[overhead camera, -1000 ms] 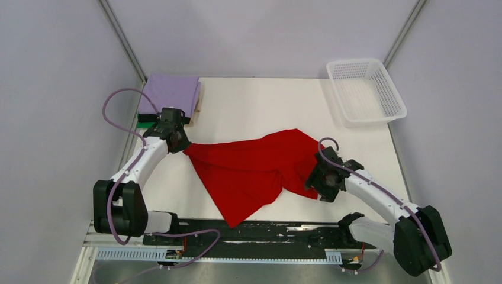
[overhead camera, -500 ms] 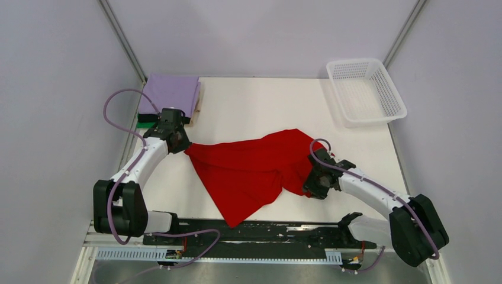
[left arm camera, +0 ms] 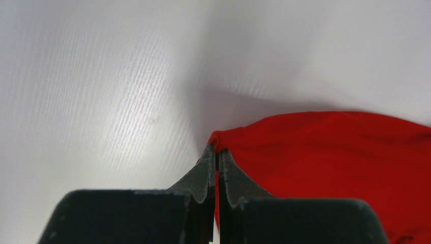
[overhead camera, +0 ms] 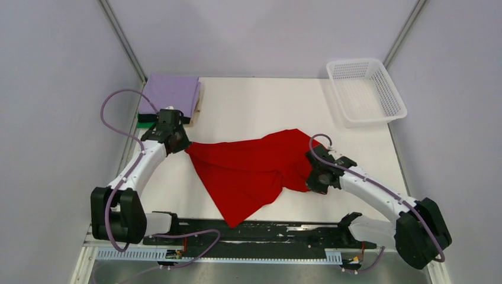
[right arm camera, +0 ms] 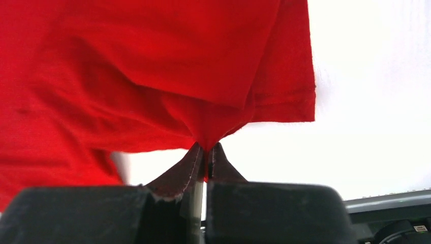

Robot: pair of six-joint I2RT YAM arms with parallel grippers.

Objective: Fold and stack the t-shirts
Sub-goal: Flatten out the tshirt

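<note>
Red soft cloth, a plain t-shirt (overhead camera: 248,171), lay rumpled across the middle of the white tabletop (overhead camera: 254,106) in the top view. It stretched between the left claw (overhead camera: 183,148) at its left corner and the right claw (overhead camera: 312,179) at its right edge. A folded lavender t-shirt (overhead camera: 171,92) sat at the far left corner, with the edges of a black t-shirt (overhead camera: 145,116) and a green t-shirt (overhead camera: 142,124) showing beneath it. A white plastic mesh basket (overhead camera: 395,97) stood at the far right, well apart from the red cloth. In the left wrist view the left claw (left arm camera: 217,152) was clamped on a bunched corner of the red t-shirt (left arm camera: 330,152), over the tabletop (left arm camera: 101,101). In the right wrist view the right claw (right arm camera: 204,150) pinched a gathered fold of the red t-shirt (right arm camera: 152,66), whose hemmed edge hung beside it above the tabletop (right arm camera: 376,127).
</note>
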